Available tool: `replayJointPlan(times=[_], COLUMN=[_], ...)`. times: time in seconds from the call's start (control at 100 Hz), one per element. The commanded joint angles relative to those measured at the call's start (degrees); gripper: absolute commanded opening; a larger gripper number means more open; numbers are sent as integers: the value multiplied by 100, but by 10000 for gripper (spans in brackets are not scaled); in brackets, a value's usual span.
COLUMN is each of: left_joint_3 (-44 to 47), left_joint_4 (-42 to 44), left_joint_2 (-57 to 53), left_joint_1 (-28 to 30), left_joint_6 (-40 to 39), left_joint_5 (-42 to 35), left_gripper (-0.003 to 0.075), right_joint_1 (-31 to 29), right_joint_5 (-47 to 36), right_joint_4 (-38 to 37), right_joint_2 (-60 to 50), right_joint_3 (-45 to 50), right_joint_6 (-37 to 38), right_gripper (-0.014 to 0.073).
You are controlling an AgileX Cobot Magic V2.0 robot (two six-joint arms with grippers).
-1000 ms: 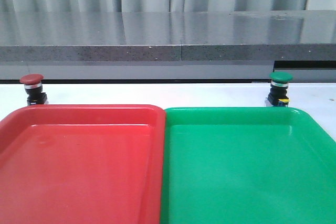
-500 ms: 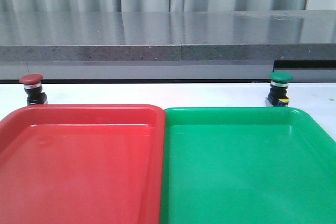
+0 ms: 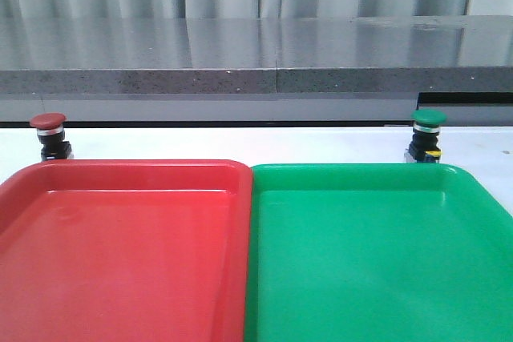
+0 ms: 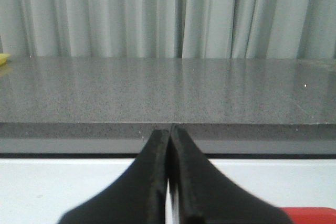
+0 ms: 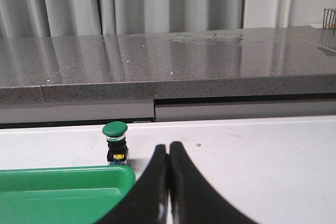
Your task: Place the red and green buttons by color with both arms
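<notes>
The red button stands upright on the white table behind the red tray's far left corner. The green button stands upright behind the green tray's far right corner; it also shows in the right wrist view. Neither arm shows in the front view. My left gripper is shut and empty, with the red button out of its view. My right gripper is shut and empty, back from the green button and to its side.
A red tray and a green tray lie side by side at the front of the white table. A grey stone ledge runs along the back, with curtains behind it. A corner of the green tray shows in the right wrist view.
</notes>
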Motion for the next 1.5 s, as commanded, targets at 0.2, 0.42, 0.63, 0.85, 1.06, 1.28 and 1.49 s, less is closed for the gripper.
replayJointPlan(times=[0.2,0.42,0.63,0.85,1.06,1.28,1.49], left_joint_3=[-1473,-1982,-2293,-3152,-4184,-5390,-6276], left_joint_4=[11,11,11,-248,-260,-490,-512], left_joint_2=[1708,2636,3370,4409,5557,6809,7748], left_joint_1=[-54,-54,-54,-54,-54,-54,-54], left_joint_6=[-43,-43,-43,-43,-43,-43,-43], left_joint_5=[614,603,502,1590,2514,3601,4174], left_gripper=[-8,374,640,638,638,638,638], right_joint_1=[5,5,5,5,5,5,5], right_joint_5=[-401,-401,-401,-401,-401,-401,-401], right_joint_4=[-50,-50,-50,-50,-50,-50,-50], right_joint_2=[-115,-115,-115,-115,-115,-115,-115], right_joint_3=[-108,-108,-108,-108,-108,-108,-108], right_joint_6=[-43,-43,-43,-43,-43,-43,-43], right_gripper=[-63,-63,-63,-63,-63,-63,-63])
